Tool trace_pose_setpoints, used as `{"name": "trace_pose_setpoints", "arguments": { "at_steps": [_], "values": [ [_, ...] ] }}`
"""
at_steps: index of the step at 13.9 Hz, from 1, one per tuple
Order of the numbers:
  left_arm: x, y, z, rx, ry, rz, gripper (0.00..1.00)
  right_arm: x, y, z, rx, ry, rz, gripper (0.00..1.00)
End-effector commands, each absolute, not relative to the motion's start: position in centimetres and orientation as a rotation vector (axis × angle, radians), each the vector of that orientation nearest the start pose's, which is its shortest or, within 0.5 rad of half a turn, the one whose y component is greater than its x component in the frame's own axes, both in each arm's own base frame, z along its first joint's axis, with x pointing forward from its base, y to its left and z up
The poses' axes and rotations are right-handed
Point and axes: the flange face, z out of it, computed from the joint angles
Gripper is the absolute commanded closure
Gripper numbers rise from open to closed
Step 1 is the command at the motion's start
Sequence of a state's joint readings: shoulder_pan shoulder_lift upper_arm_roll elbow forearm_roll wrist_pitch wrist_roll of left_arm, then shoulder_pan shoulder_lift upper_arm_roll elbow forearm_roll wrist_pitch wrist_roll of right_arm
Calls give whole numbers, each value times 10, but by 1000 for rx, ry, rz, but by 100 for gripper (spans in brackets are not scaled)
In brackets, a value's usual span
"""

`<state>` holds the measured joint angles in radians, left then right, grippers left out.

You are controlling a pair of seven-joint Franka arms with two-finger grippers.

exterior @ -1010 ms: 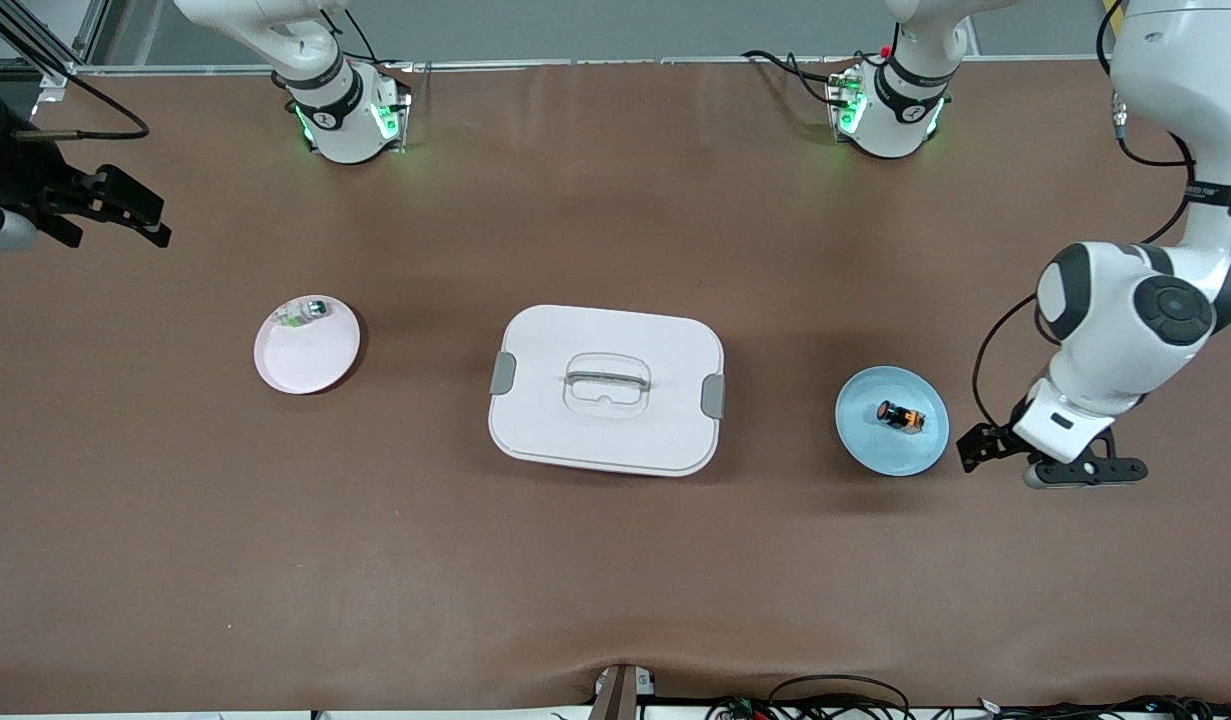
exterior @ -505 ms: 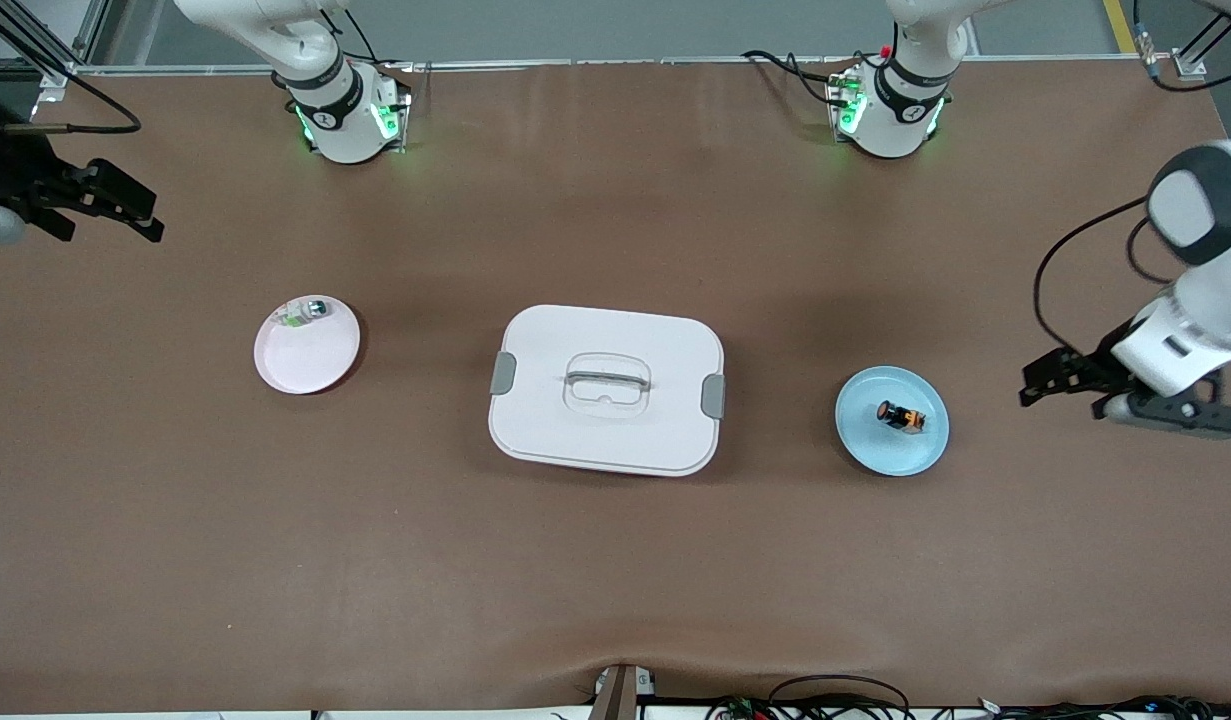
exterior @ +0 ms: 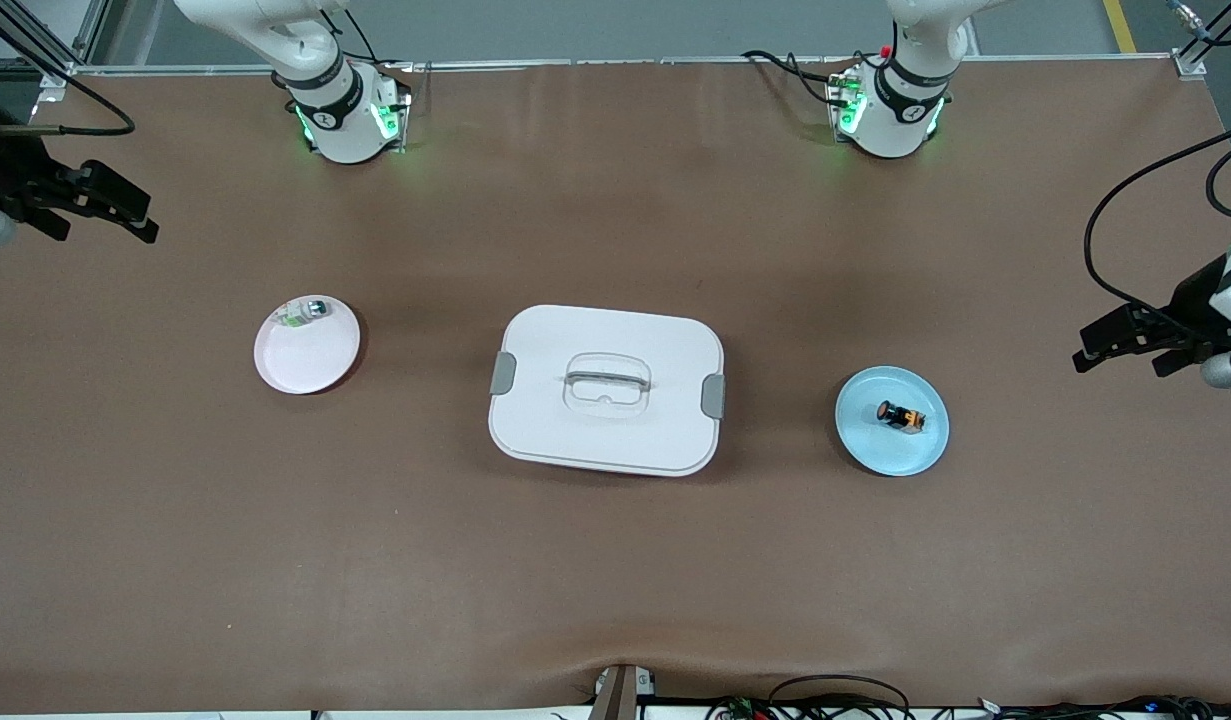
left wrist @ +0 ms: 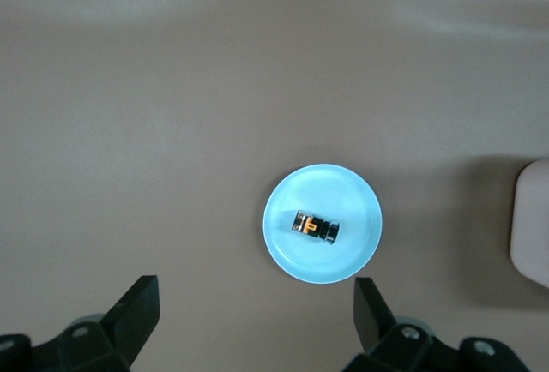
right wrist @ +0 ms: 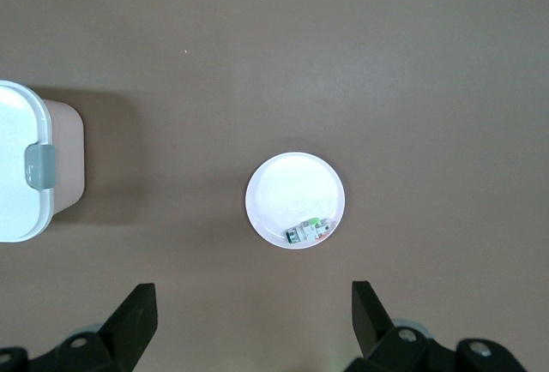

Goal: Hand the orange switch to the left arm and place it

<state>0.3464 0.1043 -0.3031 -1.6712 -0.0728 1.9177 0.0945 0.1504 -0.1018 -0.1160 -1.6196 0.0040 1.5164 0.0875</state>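
The orange switch [exterior: 900, 416], small and black with orange markings, lies on a blue plate [exterior: 875, 448] toward the left arm's end of the table. The white lidded box [exterior: 555, 420] stands mid-table between the two plates. My left gripper [exterior: 1125, 350] is open and empty, up in the air over bare table at its own end. Its wrist view shows the switch [left wrist: 316, 227] on the plate [left wrist: 353, 254], clear of the gripper [left wrist: 257, 305]. My right gripper [exterior: 95, 215] is open and empty, high over its end of the table, as its wrist view shows [right wrist: 255, 305].
A pink plate [exterior: 305, 362] toward the right arm's end holds a clear-whitish piece with green and grey [exterior: 305, 312]. The right wrist view shows that plate [right wrist: 287, 188], the piece [right wrist: 309, 232] and one end of the box [right wrist: 21, 175].
My left arm has risen and swung away from the blue plate toward the edge of its end of the table. My right gripper has drifted slightly outward. The switch has not moved.
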Motion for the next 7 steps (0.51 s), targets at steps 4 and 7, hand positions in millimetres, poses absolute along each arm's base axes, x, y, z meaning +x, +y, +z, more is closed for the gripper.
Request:
{"name": "trace_pose_setpoints", "arguments": {
  "at_steps": [4, 7],
  "values": [
    [598, 22, 597, -3210, 39, -322, 0, 514, 12, 656, -3129, 107, -10, 0],
    [594, 0, 598, -3182, 93, -282, 0, 514, 12, 656, -3129, 107, -10, 0]
  ]
}}
